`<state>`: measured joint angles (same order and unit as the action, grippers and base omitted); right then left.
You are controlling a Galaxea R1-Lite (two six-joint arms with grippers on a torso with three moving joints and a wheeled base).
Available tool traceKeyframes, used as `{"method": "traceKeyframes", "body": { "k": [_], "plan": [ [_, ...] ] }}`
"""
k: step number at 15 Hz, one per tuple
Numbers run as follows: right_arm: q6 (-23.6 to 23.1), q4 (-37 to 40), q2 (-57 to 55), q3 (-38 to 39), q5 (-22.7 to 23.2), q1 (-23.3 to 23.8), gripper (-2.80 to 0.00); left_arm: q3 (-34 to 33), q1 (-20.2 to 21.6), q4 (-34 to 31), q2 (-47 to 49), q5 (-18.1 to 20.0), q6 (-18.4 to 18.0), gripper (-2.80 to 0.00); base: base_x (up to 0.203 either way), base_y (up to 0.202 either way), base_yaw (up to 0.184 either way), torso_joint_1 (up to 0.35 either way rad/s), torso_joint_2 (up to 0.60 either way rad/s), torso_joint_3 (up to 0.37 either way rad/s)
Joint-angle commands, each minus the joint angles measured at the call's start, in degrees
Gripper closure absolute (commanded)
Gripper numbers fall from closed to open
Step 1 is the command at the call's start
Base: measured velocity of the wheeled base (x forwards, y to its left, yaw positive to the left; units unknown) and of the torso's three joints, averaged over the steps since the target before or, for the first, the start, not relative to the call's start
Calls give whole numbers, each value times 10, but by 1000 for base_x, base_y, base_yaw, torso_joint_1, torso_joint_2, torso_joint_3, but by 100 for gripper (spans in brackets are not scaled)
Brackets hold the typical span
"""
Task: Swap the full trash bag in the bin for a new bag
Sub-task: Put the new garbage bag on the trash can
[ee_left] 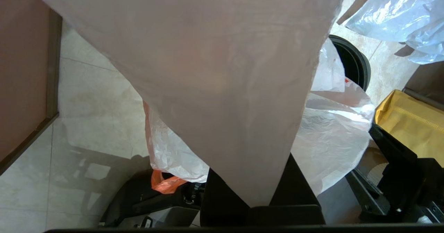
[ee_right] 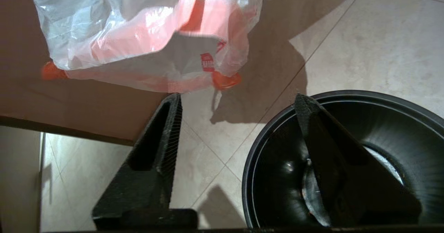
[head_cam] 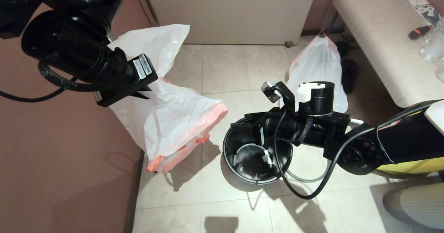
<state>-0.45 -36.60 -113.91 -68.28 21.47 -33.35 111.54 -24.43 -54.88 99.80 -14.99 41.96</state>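
Observation:
The bin (head_cam: 256,177) stands open on the tiled floor, with nothing in it but a pale glint at the bottom; it also shows as the bin (ee_right: 347,156) and the bin (ee_left: 354,63). My right gripper (head_cam: 242,123) is open over its far-left rim, one finger inside and one outside, as the right gripper (ee_right: 237,99) shows. My left gripper (ee_left: 258,205), raised at the left, is shut on the new bag (head_cam: 170,118), which hangs limp with its orange hem down. The full trash bag (head_cam: 319,66) stands behind the bin. A thin grey ring (head_cam: 305,179) lies beside the bin.
A brown wall (head_cam: 69,163) runs along the left. A pale bench (head_cam: 381,35) with glasses fills the back right, and dark slippers (head_cam: 350,74) lie under it. A yellow fabric bag (head_cam: 409,165) is on the right, by my right arm. A white door (head_cam: 229,10) stands behind.

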Motion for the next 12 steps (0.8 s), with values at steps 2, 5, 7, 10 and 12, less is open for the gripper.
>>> {"method": "traceKeyframes", "body": {
  "k": [2, 5, 7, 10, 12],
  "plan": [
    [7, -2, 0, 3, 3, -16, -280, 0, -4, 0, -1, -1, 3, 0, 0, 0, 0, 0, 0, 0],
    [7, -10, -26, -8, 3, -36, -280, 1, -4, 0, -1, 0, 3, 0, 0, 0, 0, 0, 0, 0],
    [6, -23, -49, -29, 1, -43, -280, 1, -11, -3, -4, -1, 3, 0, 0, 0, 0, 0, 0, 0],
    [8, -48, -89, -96, -2, -43, -280, 1, -19, -10, -16, -1, 3, 0, 0, 0, 0, 0, 0, 0],
    [7, -52, -119, -141, -3, -43, -280, 1, -19, -13, -19, -1, 3, 0, 0, 0, 0, 0, 0, 0]
  ]
}}
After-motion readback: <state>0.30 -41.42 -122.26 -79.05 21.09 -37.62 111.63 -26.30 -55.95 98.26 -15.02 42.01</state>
